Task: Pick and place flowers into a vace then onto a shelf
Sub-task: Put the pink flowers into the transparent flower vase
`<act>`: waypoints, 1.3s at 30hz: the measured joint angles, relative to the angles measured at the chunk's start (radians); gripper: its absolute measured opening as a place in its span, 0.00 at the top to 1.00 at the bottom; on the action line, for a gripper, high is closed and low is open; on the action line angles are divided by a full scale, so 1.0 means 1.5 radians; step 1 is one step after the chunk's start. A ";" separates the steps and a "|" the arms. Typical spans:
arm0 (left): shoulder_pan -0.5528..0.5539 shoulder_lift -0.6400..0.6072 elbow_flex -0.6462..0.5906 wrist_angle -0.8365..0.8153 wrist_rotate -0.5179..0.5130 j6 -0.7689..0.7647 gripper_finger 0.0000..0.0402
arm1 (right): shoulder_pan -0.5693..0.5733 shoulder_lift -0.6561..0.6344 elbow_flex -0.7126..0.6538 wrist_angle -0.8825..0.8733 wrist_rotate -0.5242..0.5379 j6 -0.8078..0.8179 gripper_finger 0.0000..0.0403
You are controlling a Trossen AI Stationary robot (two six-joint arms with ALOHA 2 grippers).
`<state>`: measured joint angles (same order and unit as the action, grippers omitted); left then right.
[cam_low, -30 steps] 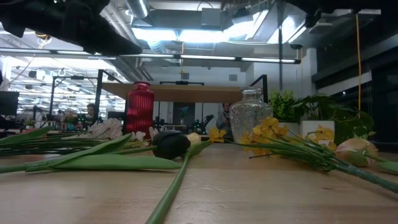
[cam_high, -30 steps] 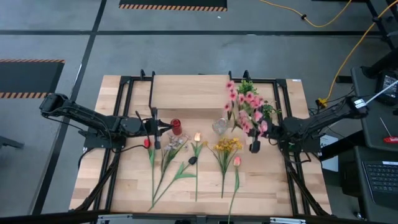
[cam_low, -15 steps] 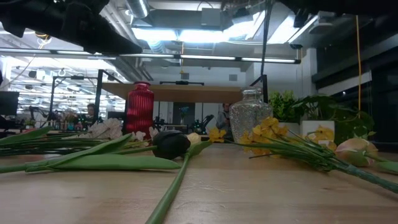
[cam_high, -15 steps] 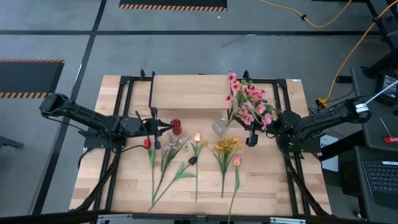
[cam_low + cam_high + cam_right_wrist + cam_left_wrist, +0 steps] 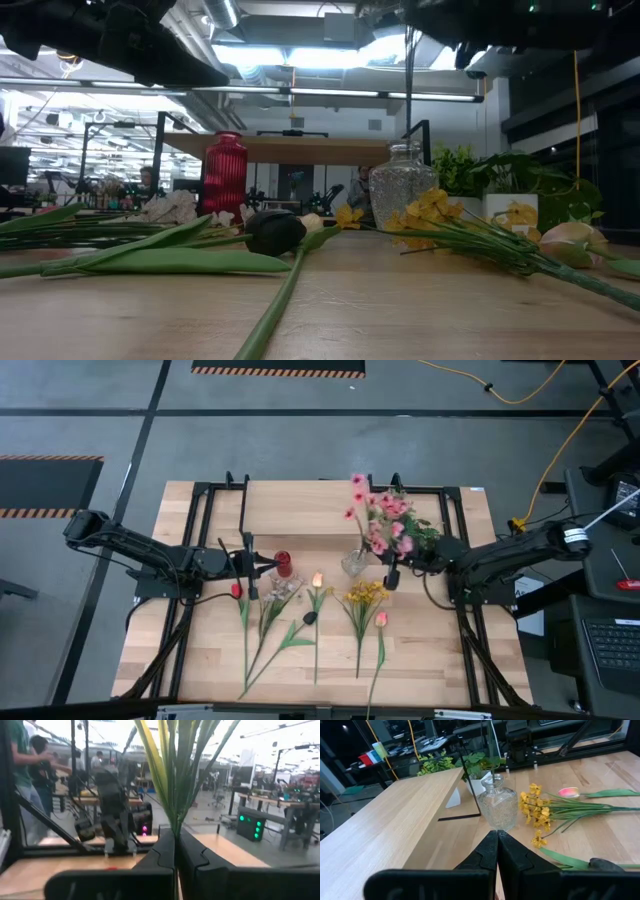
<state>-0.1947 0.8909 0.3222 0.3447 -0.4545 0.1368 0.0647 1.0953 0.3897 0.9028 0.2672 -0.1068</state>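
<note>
- Just right of the clear glass vase [image 5: 353, 563], my right gripper [image 5: 391, 576] is clamped on the pink flower spray [image 5: 380, 520]; its wrist view shows both fingers [image 5: 165, 851] pinched together on the green stems [image 5: 174, 775].
- The blooms stand above the gripper, leaning over the vase and the right end of the shelf [image 5: 300, 508]. I can't tell whether the stem tips are inside the vase neck.
- In the low view a thin stem [image 5: 408, 90] hangs straight down over the vase [image 5: 402, 188].
- The right arm reaches in from the table's right edge.
- My left gripper [image 5: 250, 577] sits beside the red vase [image 5: 283, 564], fingers pressed together on nothing, pointing toward the clear vase [image 5: 499, 809] in its wrist view.
- The left arm comes in from the left edge and is parked.
- Remaining flowers lie flat on the table [image 5: 200, 660] in front of both vases:
- a red tulip [image 5: 237, 590] far left,
- a white cluster [image 5: 280, 590] next to it,
- a peach tulip [image 5: 317, 580],
- a dark bloom [image 5: 310, 618],
- a yellow spray [image 5: 366, 594],
- a pink tulip [image 5: 381, 619] far right.
- Their stems run toward the table's front edge.
- The shelf is at the back centre, both vases just in front of it, none on it.
- The potted plant [image 5: 480, 770] sits behind the clear vase, by the shelf's leg.
- A person [image 5: 22, 785] stands in the room beyond.
</note>
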 joint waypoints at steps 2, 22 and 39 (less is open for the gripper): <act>0.000 0.000 0.000 0.000 0.000 0.000 0.99 | -0.005 0.014 0.000 0.003 0.000 0.001 1.00; 0.000 0.000 0.000 -0.001 0.000 0.000 0.99 | -0.011 0.074 -0.002 -0.021 0.001 0.044 1.00; 0.000 0.000 0.000 -0.002 0.000 0.000 0.99 | -0.011 0.162 -0.003 0.009 0.035 0.032 1.00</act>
<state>-0.1944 0.8909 0.3222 0.3412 -0.4549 0.1371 0.0475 1.3376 0.3859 0.9162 0.3202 -0.0589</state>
